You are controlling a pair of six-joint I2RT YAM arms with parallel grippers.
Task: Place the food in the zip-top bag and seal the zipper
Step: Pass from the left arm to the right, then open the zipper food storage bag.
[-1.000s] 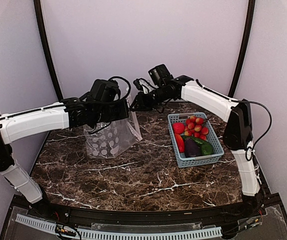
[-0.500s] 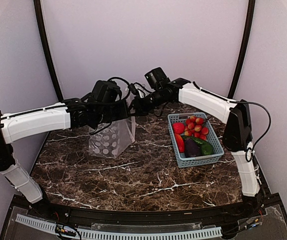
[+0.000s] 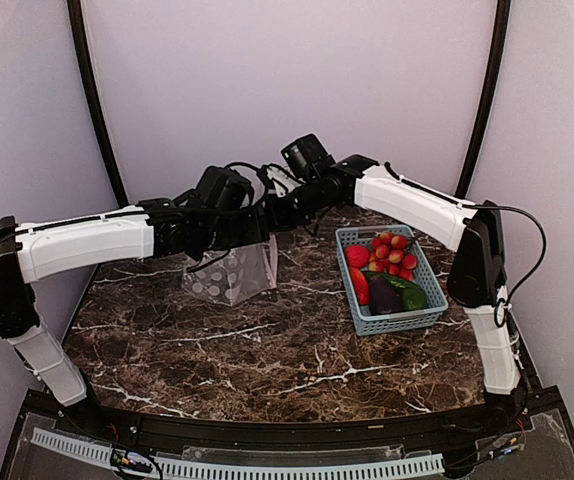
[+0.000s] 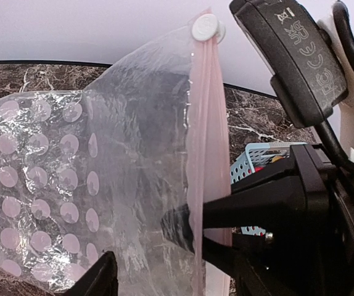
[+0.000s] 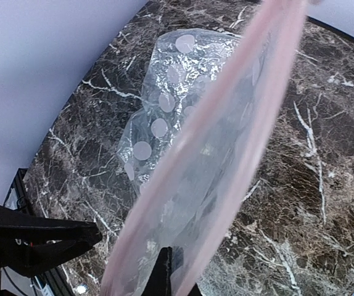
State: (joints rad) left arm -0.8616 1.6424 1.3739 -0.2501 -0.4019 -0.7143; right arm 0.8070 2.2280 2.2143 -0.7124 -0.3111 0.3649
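The zip-top bag (image 3: 232, 272), clear with pale spots, hangs over the table's back left. The zipper (image 4: 206, 123) is a pink strip with a white slider (image 4: 205, 28) at its top end. My right gripper (image 5: 174, 274) is shut on the strip's edge, and its black fingers (image 4: 180, 227) show pinching it in the left wrist view. My left gripper (image 4: 171, 277) stands open, its jaws wide on either side of the bag's film. In the right wrist view the bag's mouth gapes slightly. The food sits in the basket: a tomato (image 3: 357, 256), berries (image 3: 392, 252), an eggplant (image 3: 384, 296) and a cucumber (image 3: 408, 291).
The light-blue lattice basket (image 3: 397, 320) stands at the right of the marble table (image 3: 267, 350). Both arms meet over the back middle, with the right wrist camera housing (image 4: 288, 55) close to my left gripper. Curved black rails run up the back wall.
My left gripper has opened and let go of the bag. The right gripper has closed on the zipper strip. Both wrists and the bag barely shifted, and the bag hangs more crumpled.
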